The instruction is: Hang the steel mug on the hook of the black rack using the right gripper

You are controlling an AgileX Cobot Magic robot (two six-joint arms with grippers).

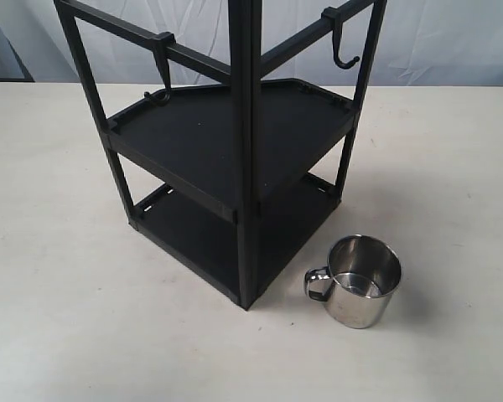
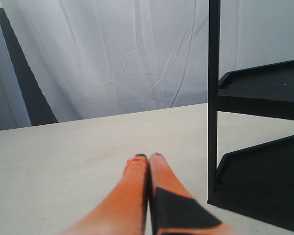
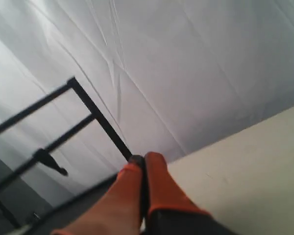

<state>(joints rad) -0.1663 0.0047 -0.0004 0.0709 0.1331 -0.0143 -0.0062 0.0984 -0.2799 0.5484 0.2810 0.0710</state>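
Note:
The steel mug (image 1: 360,282) stands upright on the table, right of the black rack (image 1: 226,142), its handle turned toward the rack's front post. One hook (image 1: 341,43) hangs from the rack's right top rail, another hook (image 1: 161,79) from the left rail. Neither gripper appears in the exterior view. In the left wrist view my left gripper (image 2: 148,155) is shut and empty, well above the table beside the rack (image 2: 264,147). In the right wrist view my right gripper (image 3: 143,159) is shut on nothing, tilted upward, with the rack's rails (image 3: 95,115) and a hook (image 3: 51,161) beyond it.
The pale table (image 1: 59,276) extends around the rack and mug. A white wrinkled curtain (image 1: 453,38) hangs behind the table's far edge. A dark panel (image 2: 27,88) stands at the back in the left wrist view.

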